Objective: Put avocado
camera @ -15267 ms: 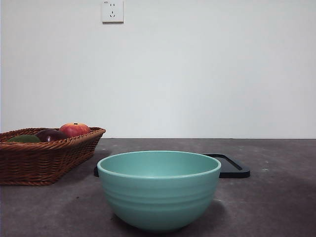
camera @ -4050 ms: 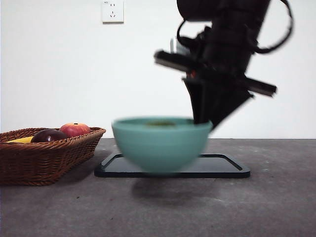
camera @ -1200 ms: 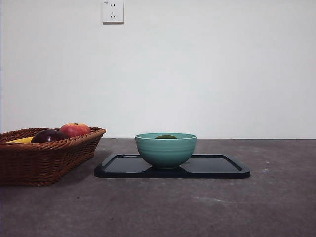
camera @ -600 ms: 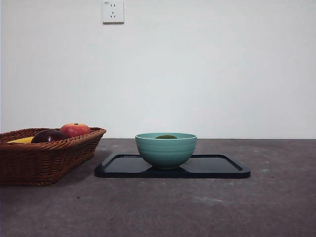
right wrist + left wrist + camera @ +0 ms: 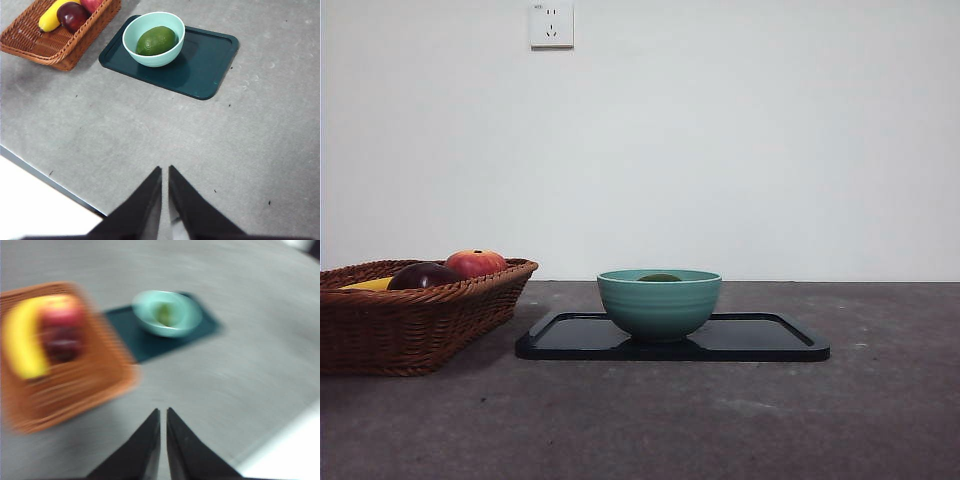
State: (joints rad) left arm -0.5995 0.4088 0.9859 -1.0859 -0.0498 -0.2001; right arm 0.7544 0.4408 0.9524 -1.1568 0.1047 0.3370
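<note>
1. Avocado (image 5: 156, 41) lying in the teal bowl (image 5: 131, 36), bowl standing on the dark tray (image 5: 210, 65), toward that tray's end nearer the basket.
2. From the front, only the top of the fruit peeking over the bowl rim; bowl sitting at the tray's middle-left.
3. Right claw (image 5: 165, 172) pinched shut on nothing, held high above bare bench (image 5: 150, 135), well apart from the bowl.
4. Left claw (image 5: 163, 415) likewise closed and empty, also high and far off; that picture blurred, so finer detail not to be told.
5. Key relation: from the right claw, avocado at about 12 o'clock, far ahead; long axis running roughly 2 to 8 o'clock in that view.
6. From the left claw, same fruit also near 12 o'clock, with the wicker basket (image 5: 55, 47) off at 10 o'clock.
7. Nearer arm: cannot tell; both look about equally withdrawn.
8. Count: one avocado, one bowl, one tray, one basket.
9. In the basket: one banana (image 5: 50, 17), one dark purple fruit (image 5: 72, 15), one red apple (image 5: 473, 263).
10. On the wall behind: one socket (image 5: 551, 24).
11. Judgement: placing looks finished, fruit at rest in the bowl, neither claw touching anything; no further reach seemingly called for.
</note>
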